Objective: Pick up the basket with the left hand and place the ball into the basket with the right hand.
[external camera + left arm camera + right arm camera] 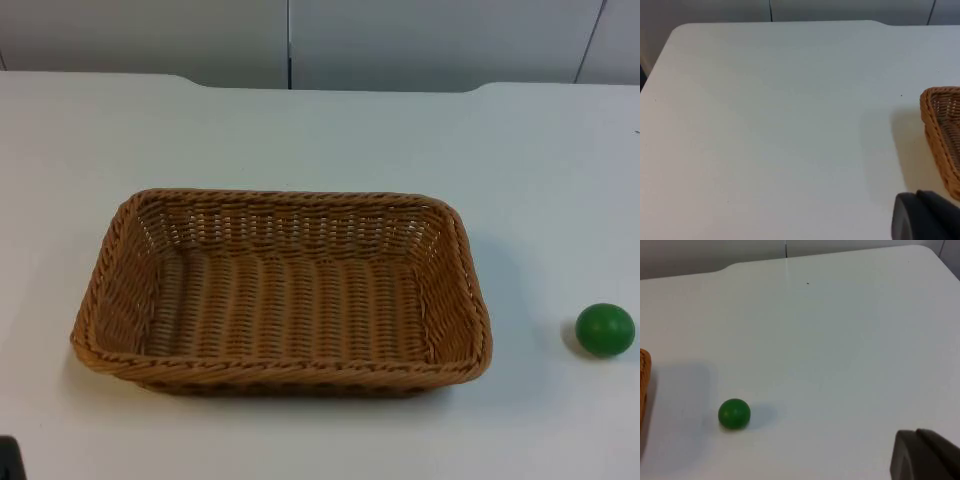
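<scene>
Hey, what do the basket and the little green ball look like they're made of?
The basket looks like woven wicker or rattan, tan-brown and matte: interlaced strands and a braided rim show clearly, though it might be a plastic imitation. The ball looks like smooth, solid green plastic or rubber, with a faint sheen and no seams visible; its look leaves the exact material open. Both rest on the white table.

A rectangular wicker basket [281,291], light brown with a braided rim, sits upright and empty at the middle of the white worktop [300,130], its long sides running from 9 to 3 o'clock. A small glossy green ball [604,329] rests on the worktop at about 3 o'clock from the basket, well apart from its right-hand rim.
</scene>
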